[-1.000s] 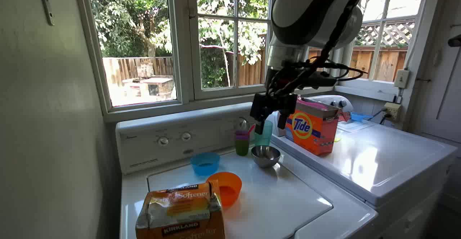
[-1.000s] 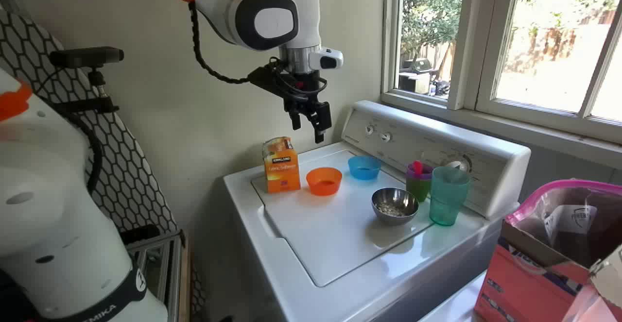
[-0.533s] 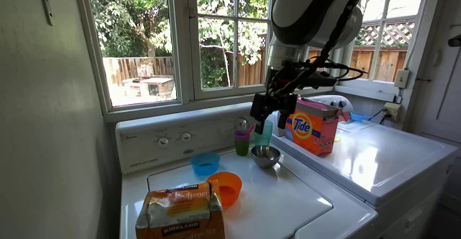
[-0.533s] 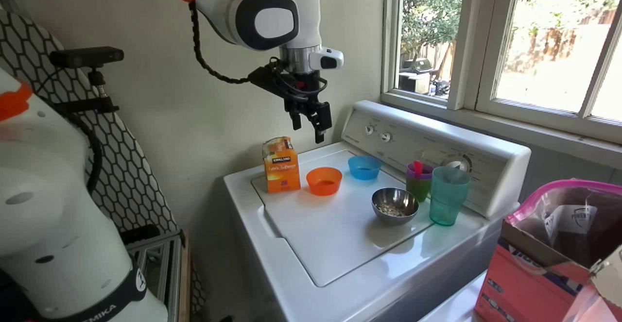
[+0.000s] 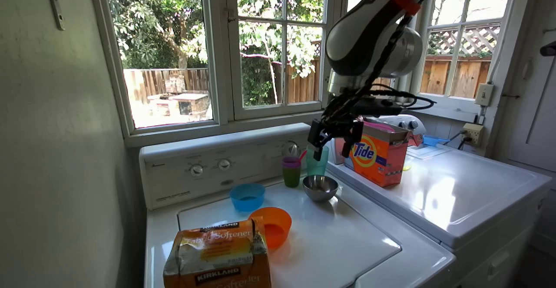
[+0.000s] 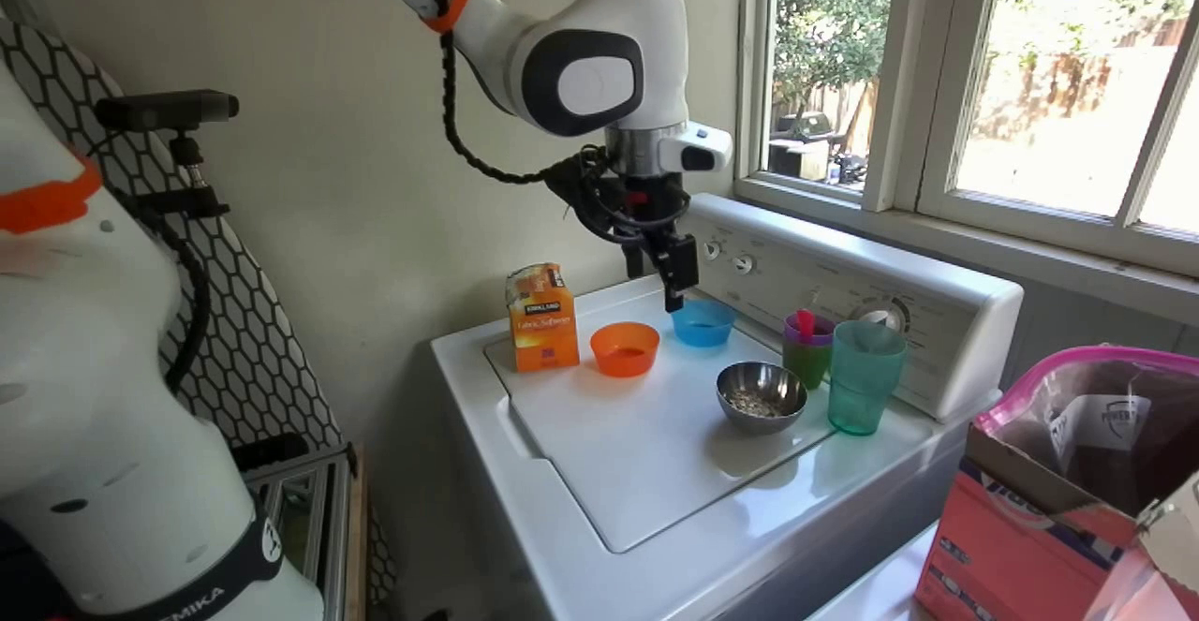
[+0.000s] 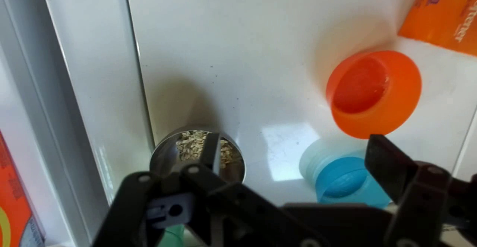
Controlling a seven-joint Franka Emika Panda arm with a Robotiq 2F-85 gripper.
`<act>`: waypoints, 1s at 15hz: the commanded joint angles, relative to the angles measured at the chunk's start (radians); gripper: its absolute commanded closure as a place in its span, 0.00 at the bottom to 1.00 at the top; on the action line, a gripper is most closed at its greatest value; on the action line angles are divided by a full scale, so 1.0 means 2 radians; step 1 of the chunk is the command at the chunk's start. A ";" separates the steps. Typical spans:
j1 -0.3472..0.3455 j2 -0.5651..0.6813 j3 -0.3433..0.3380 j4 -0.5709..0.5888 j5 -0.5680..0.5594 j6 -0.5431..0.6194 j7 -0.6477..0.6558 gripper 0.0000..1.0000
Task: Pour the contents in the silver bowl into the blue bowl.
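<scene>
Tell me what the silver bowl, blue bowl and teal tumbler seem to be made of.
Silver bowl: shiny metal, probably stainless steel, from its reflections.
Blue bowl: smooth, likely plastic; its lit wall looks translucent.
Teal tumbler: glossy plastic or glass, unsure which; light shows through.

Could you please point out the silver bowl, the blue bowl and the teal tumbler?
Silver bowl (image 5: pixel 320 196): in an exterior view, on its outer wall.
Blue bowl (image 6: pixel 704 332): in an exterior view, on its outer wall.
Teal tumbler (image 6: pixel 864 383): in an exterior view, on its side wall.
</scene>
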 commanded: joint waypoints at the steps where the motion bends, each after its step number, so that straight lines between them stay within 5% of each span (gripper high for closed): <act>1: -0.020 0.090 -0.005 0.059 -0.033 0.018 0.044 0.00; 8: -0.025 0.207 -0.037 0.165 -0.091 -0.006 0.109 0.00; 15: -0.025 0.263 -0.059 0.200 -0.085 -0.014 0.143 0.00</act>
